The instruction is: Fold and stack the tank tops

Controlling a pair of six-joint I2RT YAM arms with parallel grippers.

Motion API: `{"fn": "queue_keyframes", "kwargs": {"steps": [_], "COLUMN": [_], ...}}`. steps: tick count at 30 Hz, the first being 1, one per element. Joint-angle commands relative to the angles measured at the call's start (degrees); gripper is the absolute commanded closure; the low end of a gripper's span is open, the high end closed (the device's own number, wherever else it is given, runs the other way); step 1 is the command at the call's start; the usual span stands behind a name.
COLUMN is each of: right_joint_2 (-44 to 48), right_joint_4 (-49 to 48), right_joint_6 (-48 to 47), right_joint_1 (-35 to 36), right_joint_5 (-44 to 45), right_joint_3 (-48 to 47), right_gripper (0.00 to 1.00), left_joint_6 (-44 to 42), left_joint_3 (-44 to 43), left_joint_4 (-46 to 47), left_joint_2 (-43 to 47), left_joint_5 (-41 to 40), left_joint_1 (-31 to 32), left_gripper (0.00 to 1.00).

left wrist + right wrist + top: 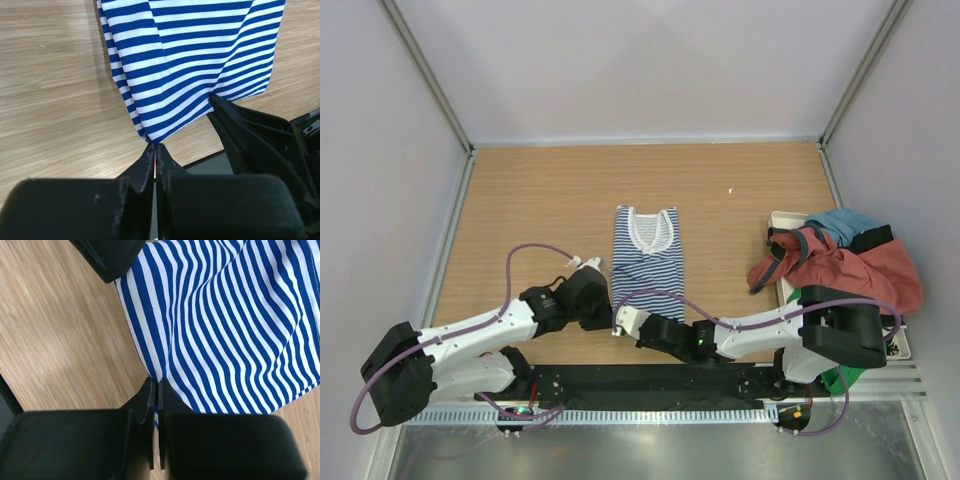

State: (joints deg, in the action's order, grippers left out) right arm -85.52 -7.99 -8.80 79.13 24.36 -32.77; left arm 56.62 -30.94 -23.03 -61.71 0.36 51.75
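The striped top [648, 260] is lying flat in the middle of the counter [540, 200], already narrowed into a long strip. Its long axis is running from the near edge toward the far edge, with the white neckline pointing at the far edge and the hem sitting closest to the arm bases.

Both arms are working on that hem. The left gripper [155, 150] is pinching the near-left corner of the cloth, its fingers pressed together on the fabric. The right gripper [158, 385] is likewise clamping the hem a little further along toward the right, just beside the left one. All the rest of the top is stretching away from both grippers toward the far edge, so the likely next move is carrying the hem forward over the body to the neckline.

The red top [850, 270] is waiting in a heap with other clothes on a white tray [785, 218] near the right edge, well apart.
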Motion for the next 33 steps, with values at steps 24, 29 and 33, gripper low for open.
{"fn": "queue_keyframes", "kwargs": {"steps": [24, 29, 33], "right_joint_2": [7.3, 7.1, 7.6], "right_joint_4": [-3.6, -3.6, -3.6], "right_joint_6": [2.6, 2.6, 2.6], "right_joint_1": [0.8, 0.7, 0.7], "right_joint_5": [-3.1, -3.4, -3.4], "right_joint_3": [2.2, 2.1, 2.2], "right_gripper": [0.99, 0.99, 0.99], "left_joint_6": [-12.4, -13.4, -13.8], "left_joint_3": [-19.8, -23.3, -27.8], "left_joint_4": [4.5, 7.9, 10.3], "left_joint_2": [-21.1, -27.2, -34.2], "left_joint_5": [10.3, 10.5, 12.4], "left_joint_1": [-14.8, -15.0, -15.4], "left_gripper": [0.84, 0.85, 0.86]}}
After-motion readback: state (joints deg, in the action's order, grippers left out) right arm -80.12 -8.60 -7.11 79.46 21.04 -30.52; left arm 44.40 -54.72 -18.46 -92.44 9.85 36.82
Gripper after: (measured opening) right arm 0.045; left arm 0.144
